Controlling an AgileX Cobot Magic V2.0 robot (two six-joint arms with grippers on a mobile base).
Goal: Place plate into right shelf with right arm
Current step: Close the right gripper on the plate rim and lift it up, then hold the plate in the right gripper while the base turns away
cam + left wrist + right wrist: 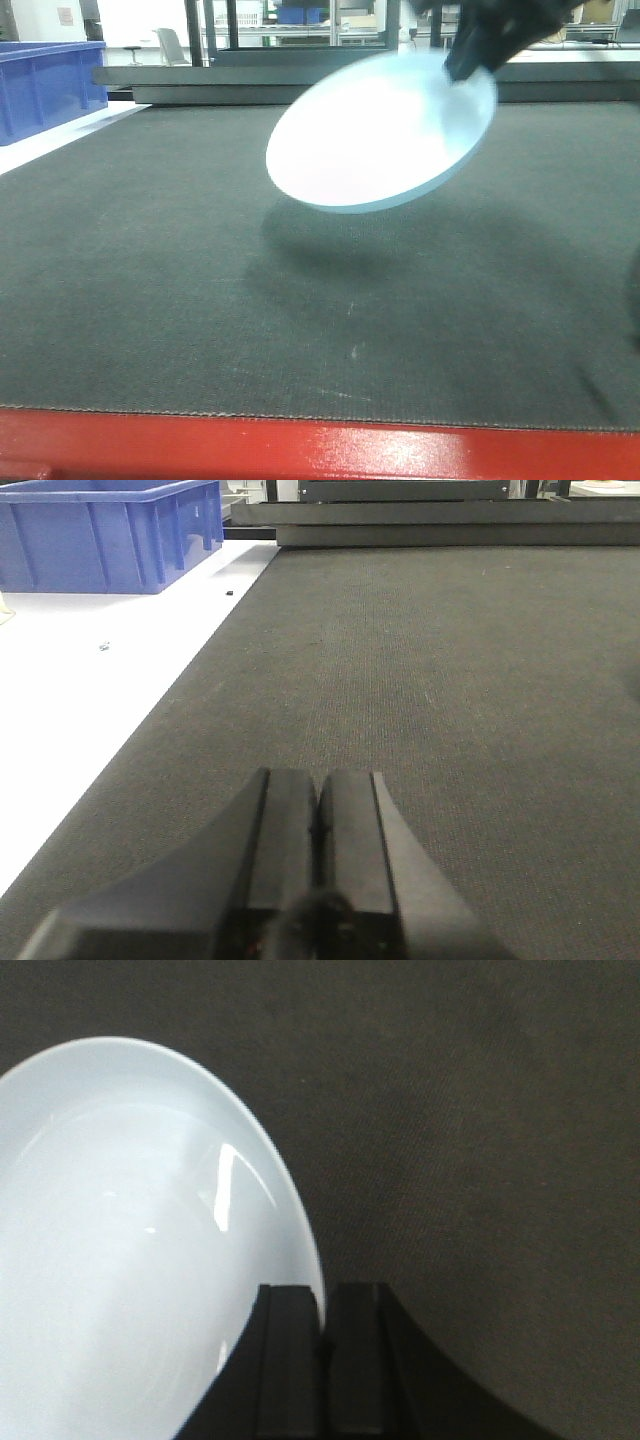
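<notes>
Red table edge (320, 450) fronts a dark mat (150, 300), above which the white plate (380, 135) hangs tilted in mid-air, its far right rim pinched between the nearly closed fingers of the right gripper (322, 1298). Its shadow (320, 235) falls on the mat beneath. At left, the left gripper (318, 792) sits low over the mat, fingers pressed together, holding nothing. A blue bin (45, 85) stands far left.
</notes>
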